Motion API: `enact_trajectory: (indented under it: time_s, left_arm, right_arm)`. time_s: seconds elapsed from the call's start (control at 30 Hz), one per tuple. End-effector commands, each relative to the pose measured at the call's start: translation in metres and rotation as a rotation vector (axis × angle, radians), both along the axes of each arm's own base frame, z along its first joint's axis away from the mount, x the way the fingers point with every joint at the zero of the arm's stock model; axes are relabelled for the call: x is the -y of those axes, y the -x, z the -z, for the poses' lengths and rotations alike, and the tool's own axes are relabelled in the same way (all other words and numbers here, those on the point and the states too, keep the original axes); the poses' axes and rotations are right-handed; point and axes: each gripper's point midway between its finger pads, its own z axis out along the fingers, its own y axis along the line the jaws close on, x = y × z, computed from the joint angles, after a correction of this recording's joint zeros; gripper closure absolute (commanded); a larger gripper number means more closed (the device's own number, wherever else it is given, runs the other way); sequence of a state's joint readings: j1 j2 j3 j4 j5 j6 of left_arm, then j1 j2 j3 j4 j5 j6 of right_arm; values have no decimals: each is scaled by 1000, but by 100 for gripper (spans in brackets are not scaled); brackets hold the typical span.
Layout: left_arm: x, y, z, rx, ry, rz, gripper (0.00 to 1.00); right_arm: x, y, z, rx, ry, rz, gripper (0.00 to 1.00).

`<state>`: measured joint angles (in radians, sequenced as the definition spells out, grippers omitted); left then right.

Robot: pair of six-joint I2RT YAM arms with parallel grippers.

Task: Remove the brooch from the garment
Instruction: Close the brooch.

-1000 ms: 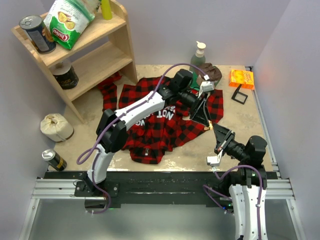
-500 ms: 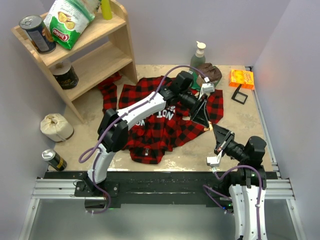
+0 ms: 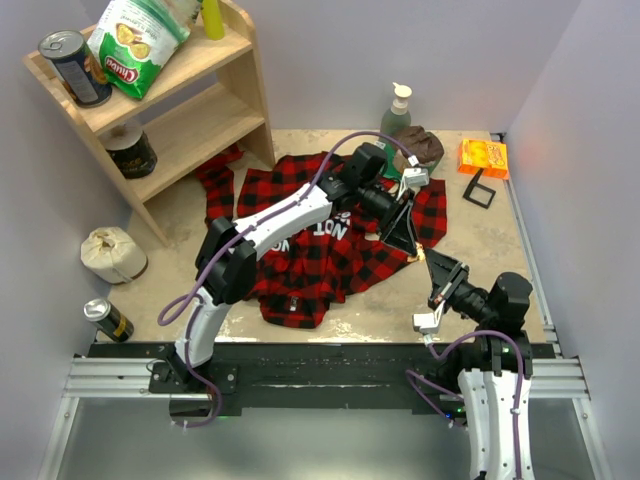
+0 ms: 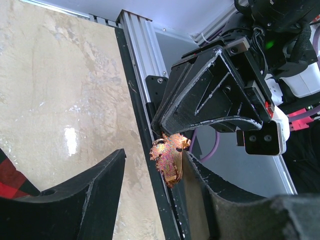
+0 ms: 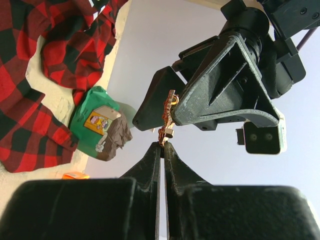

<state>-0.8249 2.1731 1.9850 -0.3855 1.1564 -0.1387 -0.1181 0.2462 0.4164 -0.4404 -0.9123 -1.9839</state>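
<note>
- Moved at all since a second back?
- Barely. Left hand (image 4: 150, 160) nudged a shade nearer the bases and narrowed a touch. Right hand (image 5: 162, 145) keeping its place. No change in the cloth.
- Gripping what, each of them?
- Right hand clenched on the lower end of a tiny gold-tan, leaf-like metal brooch (image 5: 169, 112). Left hand released, fingers standing apart on either side of that brooch, one inner face just beside it. Touching or not: cannot tell.
- And where, exactly?
- Up in the air, clear of the large red-and-black plaid flannel shirt (image 3: 300, 250), just past its right hem, over bare mottled beige tabletop (image 3: 480, 245). No cloth visibly caught on it, so probably freed already.
- Deciding relation for the coming move?
- Sticks straight out from the right hand's fingertips, long axis in line with those fingers, upper end reaching into the left hand's gap. Right hand nearer, being the one gripping. Seems to call for drawing the hands apart along that axis, left backing off without brushing the ornament, to avoid twisting it out of so thin a pinch.
- Looks?
- Thin, ragged-edged, glinting orange-gold with dark specks, a small loop near the top. Probably light and easily dropped, held only by an edge.
</note>
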Motion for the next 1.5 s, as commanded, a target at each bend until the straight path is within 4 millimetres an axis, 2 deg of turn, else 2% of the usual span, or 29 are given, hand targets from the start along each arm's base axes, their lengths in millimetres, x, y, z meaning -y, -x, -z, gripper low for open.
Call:
enact_trajectory:
  time_s: [0.0, 0.43, 0.57, 0.83, 1.03, 1.47]
  left_arm:
    - [-4, -7, -11, 9, 25, -12, 46]
    - [-9, -13, -26, -3, 69, -6, 44]
    - [-12, -16, -38, 14, 91, -13, 44]
    - [-9, -22, -35, 10, 82, -45, 42]
    - [2, -13, -34, 13, 76, -42, 42]
    - [-5, 4, -34, -27, 80, 27, 42]
  right_arm:
    - [-11, 7, -26, 294, 208, -89, 100]
    - [-10, 5, -23, 282, 205, -87, 100]
    - [-8, 3, -20, 263, 193, -70, 100]
    - [-10, 6, -17, 272, 204, -84, 100]
    - [-10, 6, -20, 277, 208, -85, 100]
    - [-8, 4, -20, 273, 205, -74, 100]
